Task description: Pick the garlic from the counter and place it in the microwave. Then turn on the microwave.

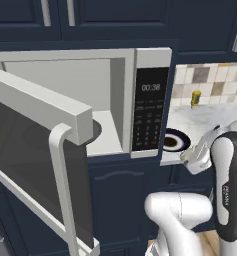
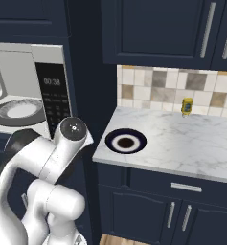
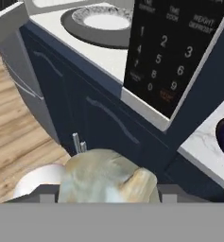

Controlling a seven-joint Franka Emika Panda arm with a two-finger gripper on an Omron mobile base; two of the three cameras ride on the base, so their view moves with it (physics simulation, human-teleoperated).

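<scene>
in the hand view the garlic (image 3: 108,177) sat nearest of all, a pale, papery bulb pinched between the gripper (image 3: 104,194), whose 2 dark fingers closed against its sides. it hung in the air in front of the dark blue lower cabinets, over the wood floor (image 3: 19,127), below and just outside the microwave (image 1: 90,100). past it rose the black keypad panel (image 3: 172,52), its white numerals legible, and to the left the round glass turntable (image 3: 101,19) lay on the pale cavity floor. from the left base view the microwave door (image 1: 40,165) stood swung wide open toward the camera, its long silver handle (image 1: 65,190) upright in front, and the clock (image 1: 151,87) read 00:38. to the right of the microwave the counter (image 2: 182,139) carried a dark blue plate (image 2: 126,141) near its front left corner. farther back, close to the tiled backsplash (image 2: 172,91), stood a small yellow bottle (image 2: 187,106), well apart from the plate.
</scene>
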